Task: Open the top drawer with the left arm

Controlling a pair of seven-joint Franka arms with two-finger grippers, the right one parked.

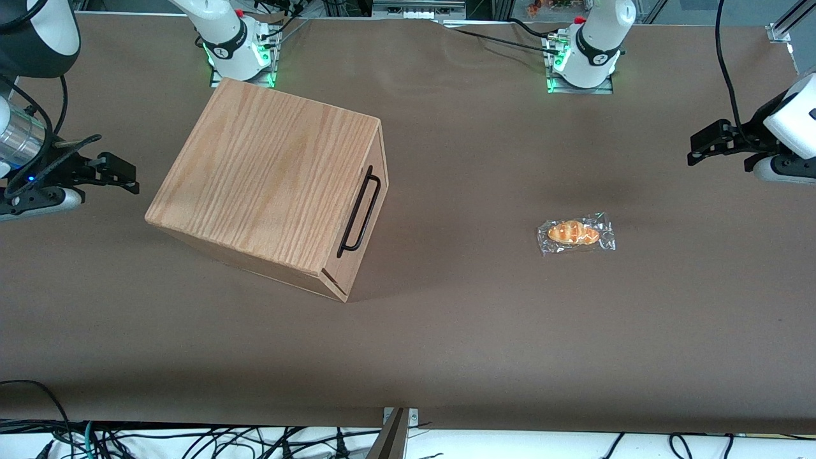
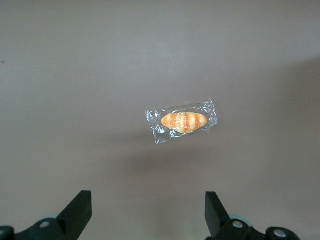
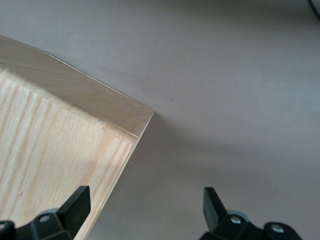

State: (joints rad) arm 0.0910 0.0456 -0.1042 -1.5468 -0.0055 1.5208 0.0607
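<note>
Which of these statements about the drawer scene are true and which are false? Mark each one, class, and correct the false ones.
1. The top drawer is pulled halfway out. False: it sits closed in the cabinet.
2. The left arm's end effector is open and holds nothing. True.
3. The end effector grips the black handle. False: it hovers toward the working arm's end of the table, apart from the cabinet.
4. A wrapped bread roll lies on the table. True.
5. The roll rests on top of the cabinet. False: it lies on the table, apart from it.
</note>
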